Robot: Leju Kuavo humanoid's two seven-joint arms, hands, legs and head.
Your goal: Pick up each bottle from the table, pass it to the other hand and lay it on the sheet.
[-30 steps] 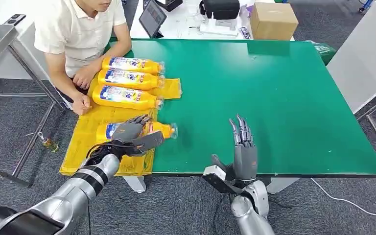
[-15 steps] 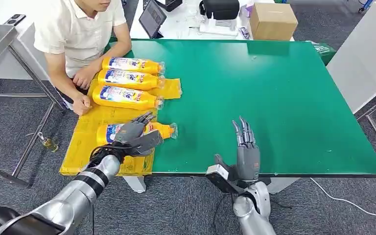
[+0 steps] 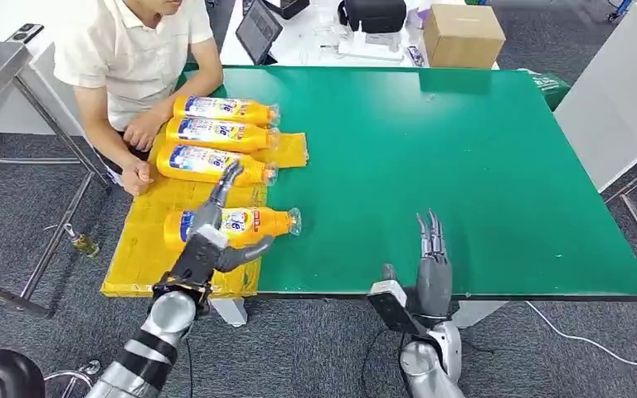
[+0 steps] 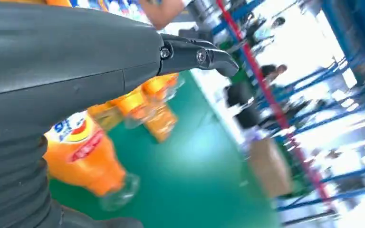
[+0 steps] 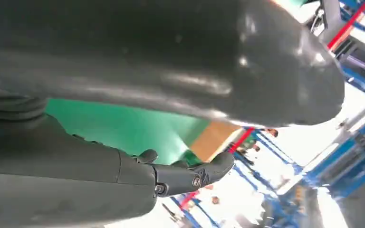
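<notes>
Four bottles (image 3: 216,137) lie on the yellow sheet (image 3: 145,240) at ten o'clock, none left on the green tabletop (image 3: 464,166); left robot hand (image 3: 207,240) and right robot hand (image 3: 431,265) both spread, holding nothing.

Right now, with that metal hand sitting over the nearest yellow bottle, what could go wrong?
1. The left hand is open above the nearest bottle, which lies on its side on the yellow sheet; a brush from the fingers might set it rolling towards the table edge.
2. The outstretched fingers reach towards the next bottle and could nudge it.
3. A person's hand rests beside the bottles, close to where the arm moves.
</notes>
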